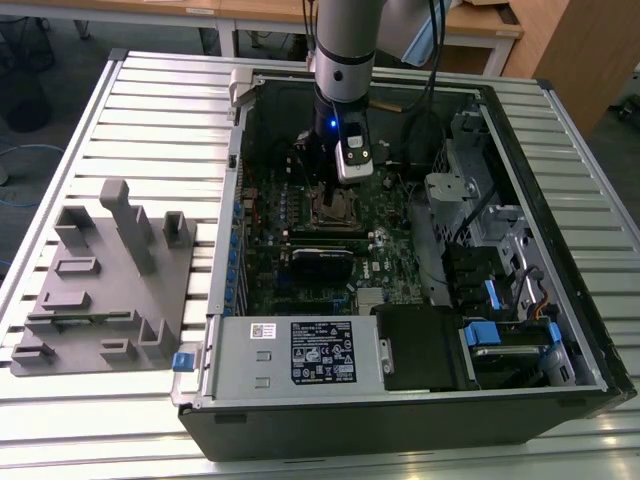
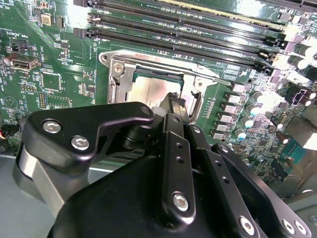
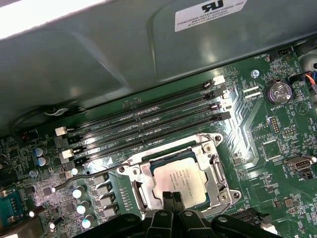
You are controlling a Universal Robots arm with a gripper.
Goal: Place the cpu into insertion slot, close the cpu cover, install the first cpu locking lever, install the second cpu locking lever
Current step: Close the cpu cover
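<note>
The cpu [image 3: 179, 177] is seen seated in the insertion slot [image 1: 338, 210], with the cpu cover [image 3: 144, 174] laid flat around its edges. The gripper [image 3: 173, 199] is held at one edge of the cpu, its fingers drawn together with nothing seen between them. A thin locking lever [image 3: 84, 179] is seen angled outward from the socket's corner over the motherboard [image 3: 277, 163].

The exterior view looks down from afar into the open black computer case [image 1: 400, 425]; both wrist views hang close over its green motherboard [image 2: 59, 84], sharing the silver-rimmed insertion slot [image 2: 118, 79] [image 3: 140, 179].
</note>
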